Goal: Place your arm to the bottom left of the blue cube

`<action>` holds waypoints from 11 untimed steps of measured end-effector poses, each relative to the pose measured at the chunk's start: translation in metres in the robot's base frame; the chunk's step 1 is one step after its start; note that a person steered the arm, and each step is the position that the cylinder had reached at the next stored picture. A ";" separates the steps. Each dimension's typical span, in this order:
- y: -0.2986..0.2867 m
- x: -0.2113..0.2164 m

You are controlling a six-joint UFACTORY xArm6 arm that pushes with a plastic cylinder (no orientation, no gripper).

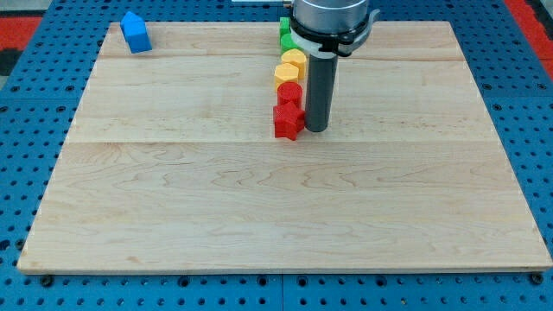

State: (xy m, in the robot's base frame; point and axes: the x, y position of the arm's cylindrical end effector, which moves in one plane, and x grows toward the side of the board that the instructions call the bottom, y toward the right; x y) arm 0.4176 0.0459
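Observation:
The blue cube (135, 32) sits near the board's top left corner. My tip (315, 129) rests on the board near the middle top, far to the right of and below the blue cube. It stands right beside a red star block (288, 121), on that block's right. Above the star a red cylinder (289, 93), a yellow hexagon (288, 73), a yellow block (295, 60) and a green block (284, 34) form a column running toward the view's top. The rod partly hides the green block.
The wooden board (285, 207) lies on a blue perforated table (26, 130). A red strip (527, 17) shows at the view's top right corner.

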 end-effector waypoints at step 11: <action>-0.309 -0.104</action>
